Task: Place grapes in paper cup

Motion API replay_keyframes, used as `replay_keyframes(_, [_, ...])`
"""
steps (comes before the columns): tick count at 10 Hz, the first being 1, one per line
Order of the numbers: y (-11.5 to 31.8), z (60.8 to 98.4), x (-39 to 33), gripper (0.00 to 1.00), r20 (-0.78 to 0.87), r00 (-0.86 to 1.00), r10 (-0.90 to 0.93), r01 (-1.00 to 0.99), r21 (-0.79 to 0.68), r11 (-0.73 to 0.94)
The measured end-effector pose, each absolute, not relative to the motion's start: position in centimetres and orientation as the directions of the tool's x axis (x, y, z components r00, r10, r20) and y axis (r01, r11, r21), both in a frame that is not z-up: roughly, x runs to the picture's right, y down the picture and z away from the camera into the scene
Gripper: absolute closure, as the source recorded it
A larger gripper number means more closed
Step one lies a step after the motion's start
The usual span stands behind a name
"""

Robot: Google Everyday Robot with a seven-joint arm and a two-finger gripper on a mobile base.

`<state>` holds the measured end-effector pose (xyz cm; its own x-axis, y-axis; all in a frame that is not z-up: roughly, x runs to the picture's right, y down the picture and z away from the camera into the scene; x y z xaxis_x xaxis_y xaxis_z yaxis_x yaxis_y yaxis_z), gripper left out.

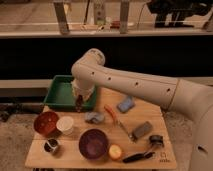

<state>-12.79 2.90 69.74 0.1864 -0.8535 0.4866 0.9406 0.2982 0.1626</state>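
My gripper [80,98] hangs at the end of the white arm, over the front right edge of the green tray [59,93]. It is shut on the grapes [79,104], a small dark maroon bunch dangling below the fingers. The paper cup [65,124], short and cream-white, stands upright on the wooden table, below and a little left of the grapes in the view. The grapes are above table level and apart from the cup.
A red-orange bowl [46,123] is left of the cup and a small dark cup [51,146] in front of it. A purple bowl [93,143], an apple [115,151], a grey-blue lump [94,117], a blue sponge [125,104], an orange-handled tool [113,115] and a grey block [142,130] lie to the right.
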Motion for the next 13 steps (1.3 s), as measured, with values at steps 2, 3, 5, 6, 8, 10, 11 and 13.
replay_keyframes(2, [4.2,68.4,-12.8,1.0,0.545,0.057,-0.836,0.947,0.236,0.219])
replay_keyframes(3, [4.8,68.0,-13.2,1.0,0.573,0.01,-0.819,0.946,0.26,0.194])
replay_keyframes(5, [5.3,67.9,-14.8,1.0,0.618,-0.068,-0.783,0.947,0.286,0.144])
replay_keyframes(6, [5.5,67.9,-15.1,1.0,0.63,-0.096,-0.771,0.948,0.294,0.122])
replay_keyframes(8, [5.8,67.5,-15.8,1.0,0.646,-0.135,-0.751,0.948,0.305,0.093])
replay_keyframes(10, [6.2,67.1,-16.4,1.0,0.654,-0.164,-0.738,0.943,0.323,0.076])
replay_keyframes(11, [6.6,66.6,-16.8,1.0,0.657,-0.184,-0.731,0.939,0.337,0.067])
replay_keyframes(13, [7.7,65.9,-17.4,1.0,0.666,-0.211,-0.716,0.931,0.359,0.06])
